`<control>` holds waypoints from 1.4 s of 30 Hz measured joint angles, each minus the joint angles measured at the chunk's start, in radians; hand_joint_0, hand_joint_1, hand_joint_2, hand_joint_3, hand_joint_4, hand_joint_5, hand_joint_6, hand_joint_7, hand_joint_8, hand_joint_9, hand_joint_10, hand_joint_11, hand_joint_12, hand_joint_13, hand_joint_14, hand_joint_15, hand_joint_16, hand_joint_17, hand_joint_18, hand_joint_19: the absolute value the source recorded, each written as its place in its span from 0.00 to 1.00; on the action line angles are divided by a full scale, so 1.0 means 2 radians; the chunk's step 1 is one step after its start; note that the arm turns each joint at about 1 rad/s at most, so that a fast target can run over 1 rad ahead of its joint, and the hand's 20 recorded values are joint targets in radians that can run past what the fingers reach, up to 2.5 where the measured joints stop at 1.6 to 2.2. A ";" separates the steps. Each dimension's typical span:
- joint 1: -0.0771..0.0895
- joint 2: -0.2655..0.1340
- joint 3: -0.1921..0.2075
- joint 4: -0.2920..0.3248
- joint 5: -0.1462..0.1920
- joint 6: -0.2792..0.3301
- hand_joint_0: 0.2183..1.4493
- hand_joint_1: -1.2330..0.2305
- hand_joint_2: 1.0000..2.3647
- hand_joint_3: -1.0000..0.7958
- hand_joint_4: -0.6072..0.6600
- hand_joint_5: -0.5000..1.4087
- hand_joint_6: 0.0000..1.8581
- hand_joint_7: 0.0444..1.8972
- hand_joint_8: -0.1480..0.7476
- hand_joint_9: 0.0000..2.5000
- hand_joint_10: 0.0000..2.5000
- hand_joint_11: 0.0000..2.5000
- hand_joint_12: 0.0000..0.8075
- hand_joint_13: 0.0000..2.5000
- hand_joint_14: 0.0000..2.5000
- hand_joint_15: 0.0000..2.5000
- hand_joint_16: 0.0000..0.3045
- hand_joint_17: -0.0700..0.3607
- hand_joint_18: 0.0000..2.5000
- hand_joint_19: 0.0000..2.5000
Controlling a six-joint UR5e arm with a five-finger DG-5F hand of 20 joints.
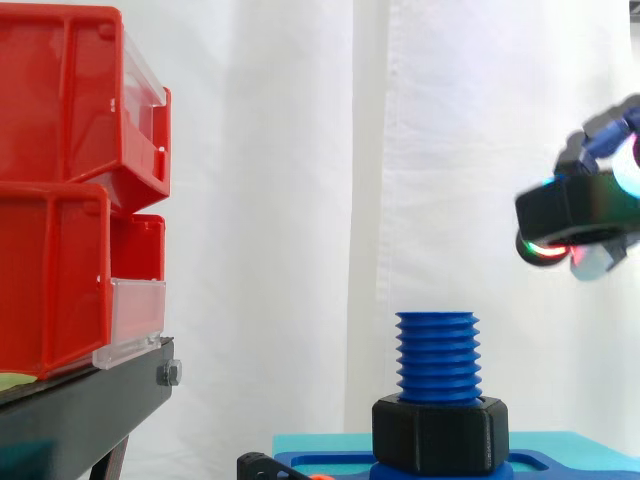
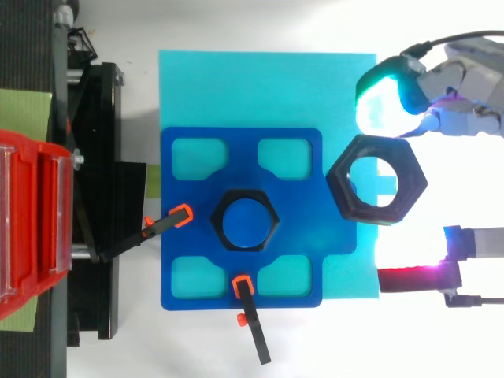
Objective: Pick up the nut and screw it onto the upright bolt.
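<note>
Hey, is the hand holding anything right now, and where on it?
Yes, the hand holds the loose black nut by its outer rim, lifted beside the bolt.

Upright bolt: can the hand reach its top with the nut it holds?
Probably yes. The hand holds the nut above and beside the bolt, nothing between them; the second nut sits low at the bolt's base.
</note>
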 measured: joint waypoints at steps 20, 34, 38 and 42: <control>-0.031 -0.021 0.026 0.080 -0.102 -0.083 0.28 0.37 0.00 0.28 0.72 0.18 0.27 0.54 0.53 0.34 0.00 0.11 0.35 0.31 0.00 0.02 0.08 0.29 0.18 0.00; -0.041 -0.048 0.028 0.112 -0.132 -0.091 0.28 0.37 0.00 0.28 0.72 0.18 0.27 0.53 0.53 0.34 0.00 0.11 0.35 0.31 0.00 0.02 0.08 0.29 0.18 0.00; -0.045 -0.058 0.030 0.123 -0.139 -0.091 0.28 0.37 0.00 0.28 0.72 0.18 0.27 0.53 0.53 0.34 0.00 0.11 0.35 0.31 0.00 0.02 0.08 0.29 0.18 0.00; -0.050 -0.068 0.030 0.129 -0.146 -0.091 0.28 0.37 0.00 0.28 0.72 0.18 0.27 0.53 0.53 0.34 0.00 0.11 0.35 0.31 0.00 0.02 0.08 0.30 0.18 0.00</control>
